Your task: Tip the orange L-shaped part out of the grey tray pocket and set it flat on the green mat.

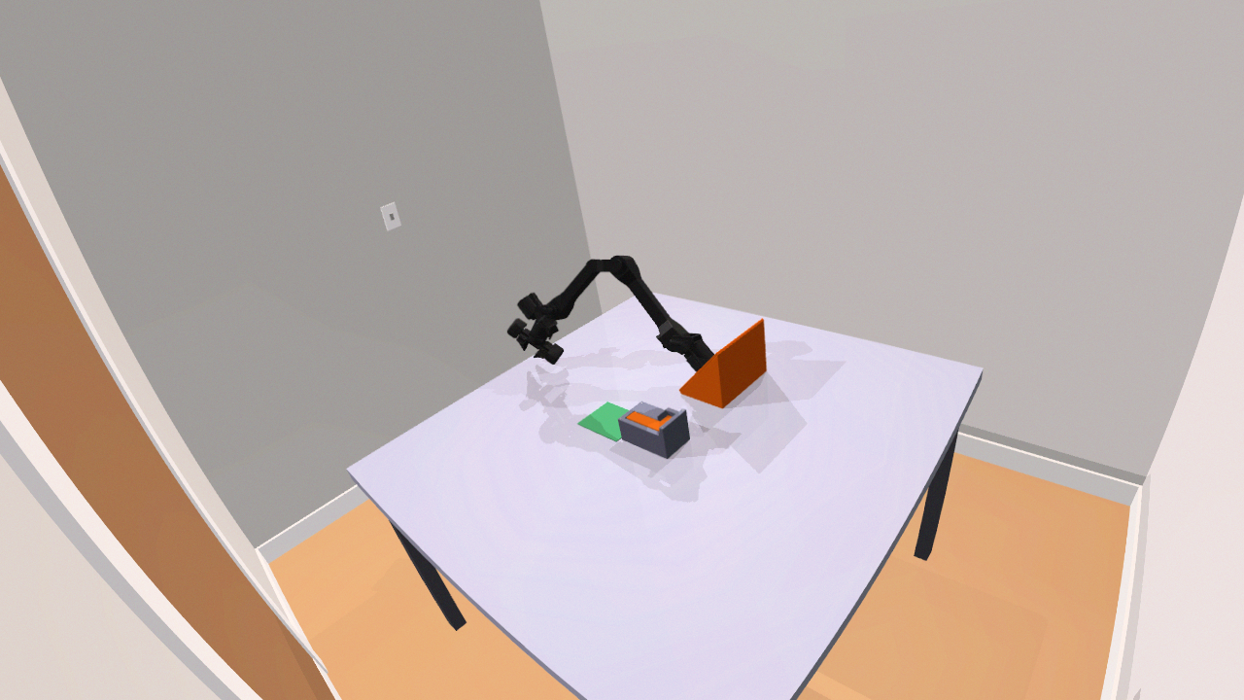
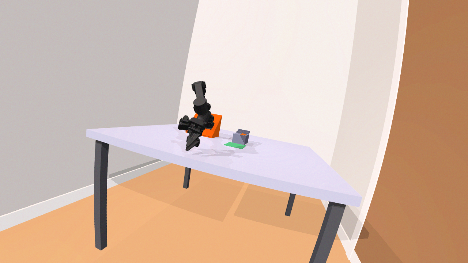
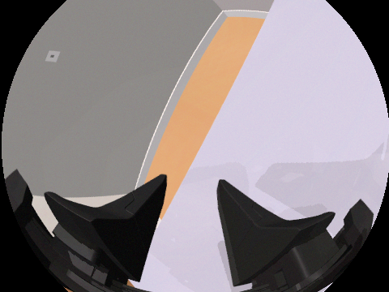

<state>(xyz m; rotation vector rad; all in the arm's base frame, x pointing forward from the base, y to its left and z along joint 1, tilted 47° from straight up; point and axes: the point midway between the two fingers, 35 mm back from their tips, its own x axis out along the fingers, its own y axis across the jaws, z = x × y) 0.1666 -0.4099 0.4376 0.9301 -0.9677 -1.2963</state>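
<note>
The orange L-shaped part (image 1: 645,418) (image 2: 243,134) lies flush in the pocket of the grey tray (image 1: 654,439) (image 2: 238,138) near the middle of the table. The green mat (image 1: 598,421) (image 2: 234,144) lies flat against the tray's left side. My gripper (image 1: 549,355) (image 2: 189,148) (image 3: 193,183) hangs above the table's left edge, well left of the mat and tray, pointing down at a slant. Its fingers stand partly apart with nothing between them. In the wrist view I see only table top, floor and wall.
The arm rises from an orange wedge-shaped base (image 1: 729,369) (image 2: 213,129) behind the tray. The table (image 1: 608,557) (image 2: 278,166) drops off just left of the gripper. A grey wall stands beyond that edge.
</note>
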